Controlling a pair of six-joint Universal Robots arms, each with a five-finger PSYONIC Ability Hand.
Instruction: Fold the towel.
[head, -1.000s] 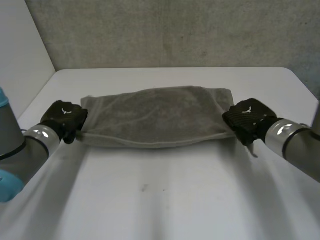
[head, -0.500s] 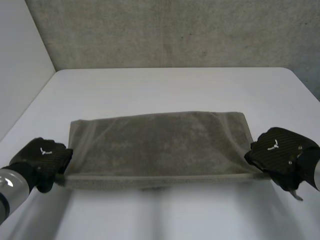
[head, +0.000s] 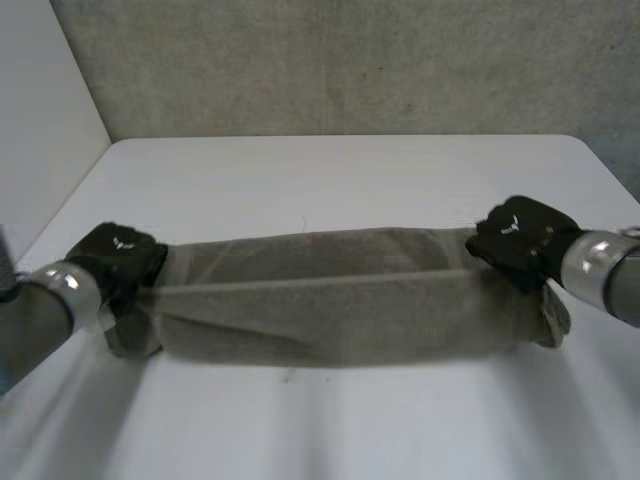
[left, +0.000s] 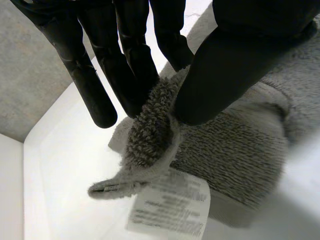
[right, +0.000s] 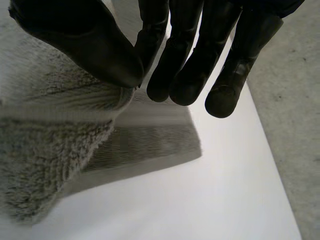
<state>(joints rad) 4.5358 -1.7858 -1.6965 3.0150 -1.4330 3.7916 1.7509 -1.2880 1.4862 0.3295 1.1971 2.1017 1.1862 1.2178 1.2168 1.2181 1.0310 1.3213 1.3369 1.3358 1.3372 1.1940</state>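
Observation:
A grey towel (head: 340, 295) hangs stretched between my two hands across the middle of the white table (head: 330, 180), its lower part resting in a loose fold. My left hand (head: 118, 258) is shut on the towel's left end, pinching a corner (left: 150, 125) between fingers (left: 125, 65) and thumb. A white label (left: 170, 205) hangs off the towel below that hand. My right hand (head: 522, 240) is shut on the towel's right end (right: 65, 100), thumb (right: 85, 45) pressed against fingers there.
A grey wall (head: 350, 60) stands behind the table's far edge. A white panel (head: 40, 130) rises along the table's left side. Bare tabletop (head: 330, 430) lies in front of the towel.
Both hands first drew the towel's edge toward the near side, then carried it up and back toward the far side. The towel now doubles over into a narrower band.

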